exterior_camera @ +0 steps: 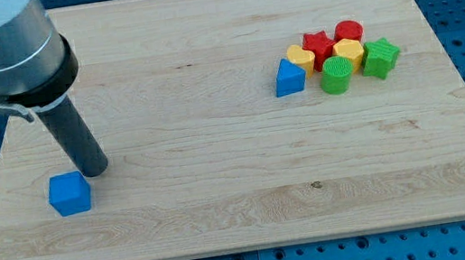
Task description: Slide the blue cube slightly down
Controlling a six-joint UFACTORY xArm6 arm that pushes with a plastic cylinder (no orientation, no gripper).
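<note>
The blue cube [69,193] lies on the wooden board [241,192] near the view's lower left. My tip [98,169] stands just above and to the right of the cube, close to its upper right corner; I cannot tell whether it touches. The dark rod rises up and to the left into the grey arm body at the view's top left.
A cluster of blocks sits at the upper right: a blue triangle [289,78], a yellow block [300,57], a red star [319,45], a red cylinder [348,32], a yellow hexagon [348,51], a green cylinder [335,75], a green star [380,57]. The board's left edge is near the cube.
</note>
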